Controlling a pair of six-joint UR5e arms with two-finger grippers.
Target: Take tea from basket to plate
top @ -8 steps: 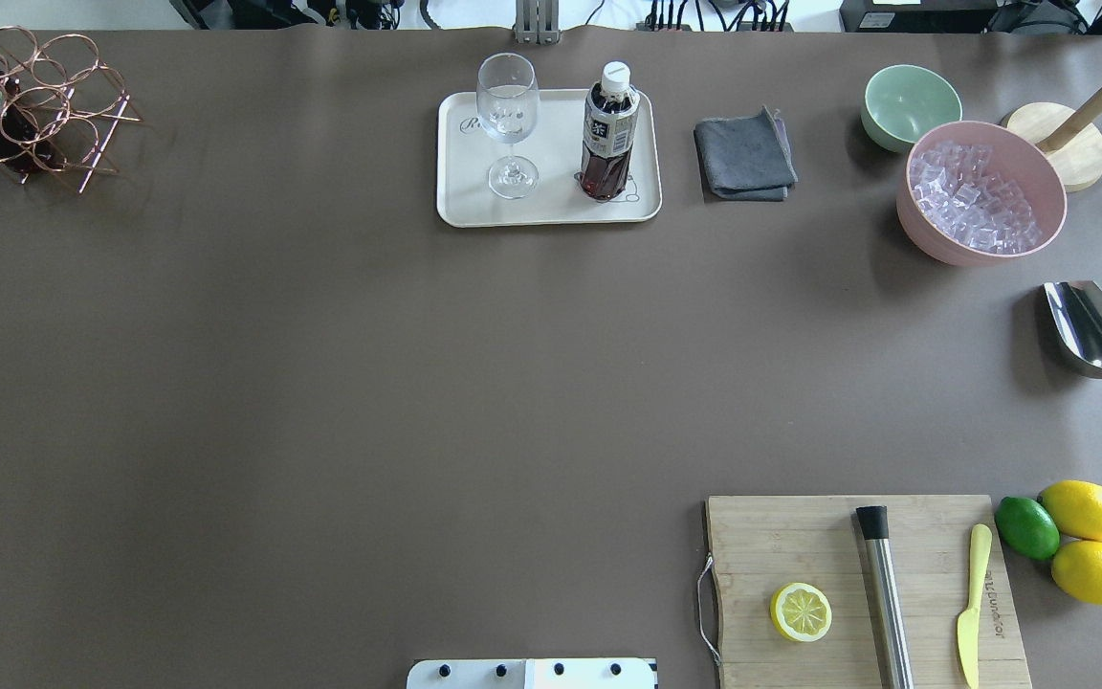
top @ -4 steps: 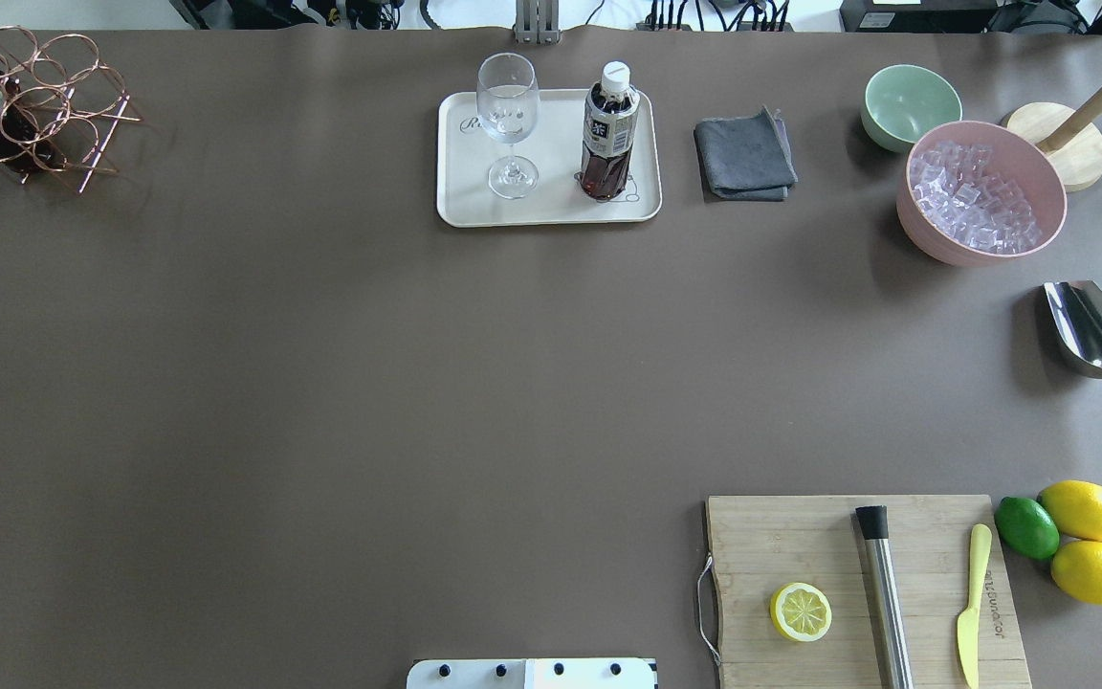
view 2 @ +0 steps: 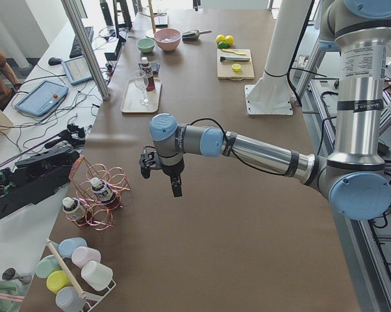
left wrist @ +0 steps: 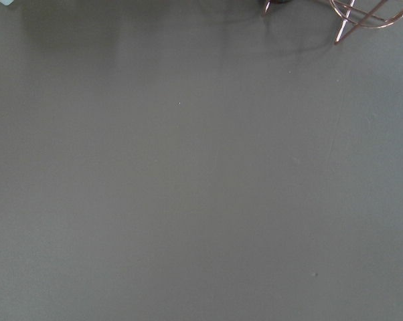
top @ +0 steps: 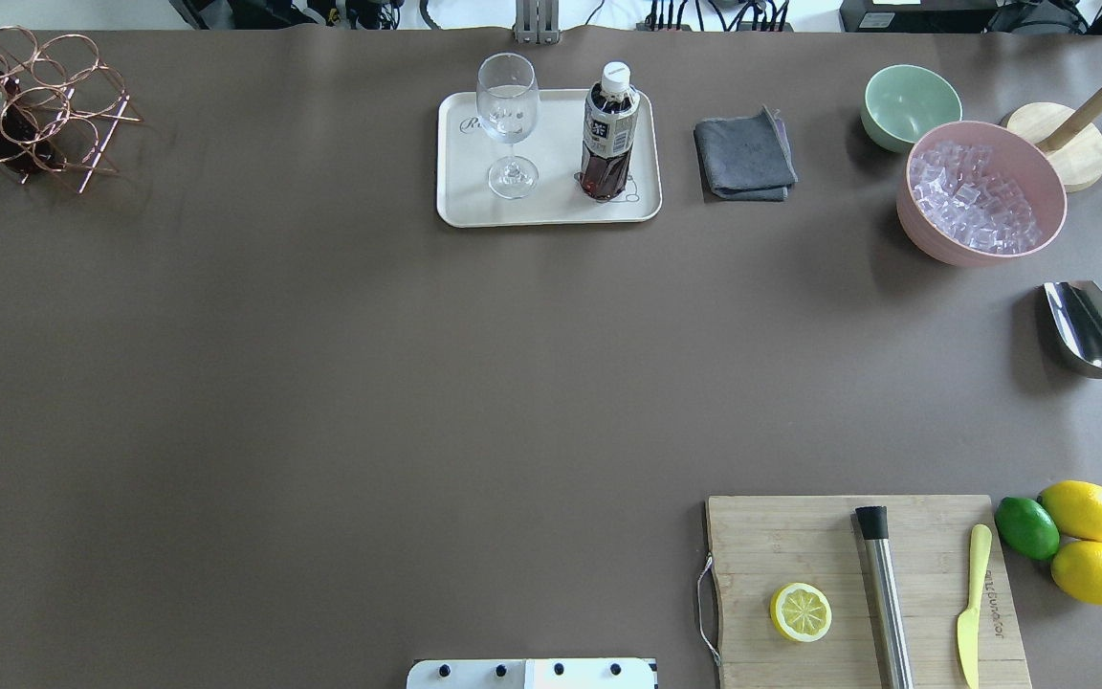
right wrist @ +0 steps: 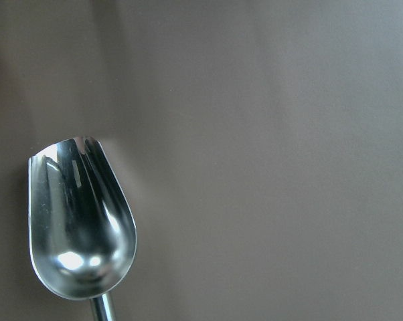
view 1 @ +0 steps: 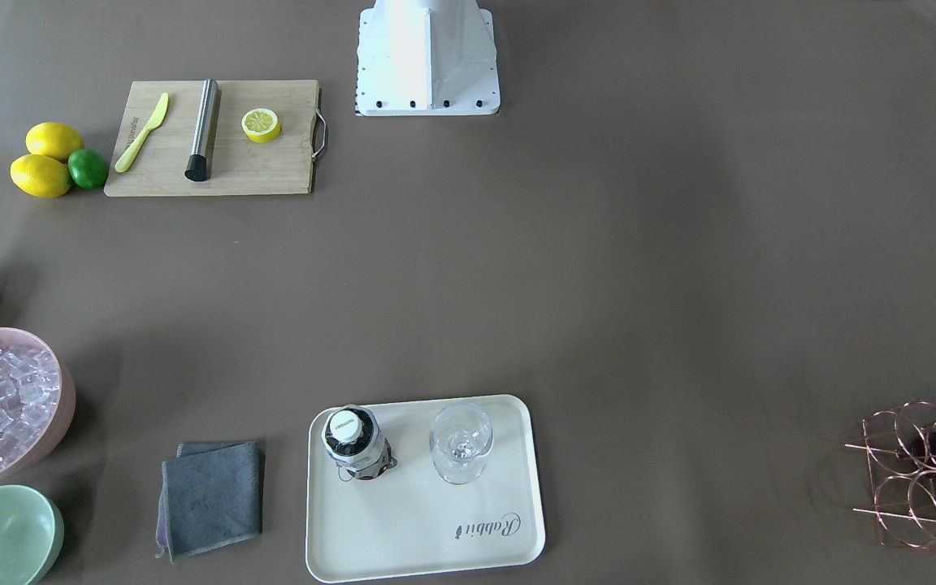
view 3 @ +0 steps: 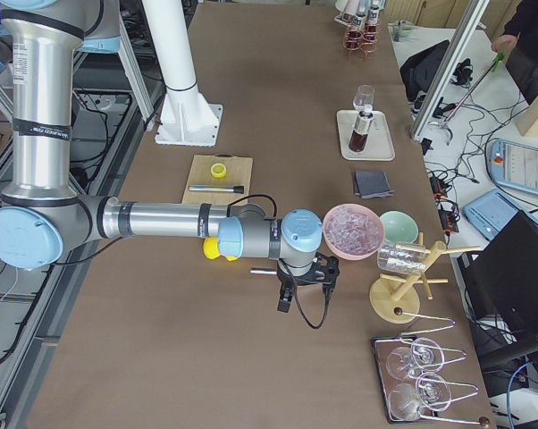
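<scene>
One tea bottle point(top: 608, 134) stands upright on the right part of the cream plate point(top: 551, 209), also seen from the front point(view 1: 352, 443) on the plate point(view 1: 419, 528). The copper wire basket point(top: 54, 105) sits at the table's far left corner and holds two more tea bottles point(view 2: 102, 192). My left gripper point(view 2: 175, 187) hangs over bare table a little way from the basket; it is open. Only a foot of the basket point(left wrist: 362, 17) shows in the left wrist view. My right gripper point(view 3: 284, 299) hovers near the pink bowl; it is open.
A stemmed glass point(top: 508, 115) stands on the plate's left part. To the right are a grey cloth point(top: 745, 153), a mint bowl point(top: 910, 105), a pink bowl of ice point(top: 981, 191) and a steel scoop point(top: 1091, 330). A cutting board point(top: 800, 545) and citrus fruit lie near right.
</scene>
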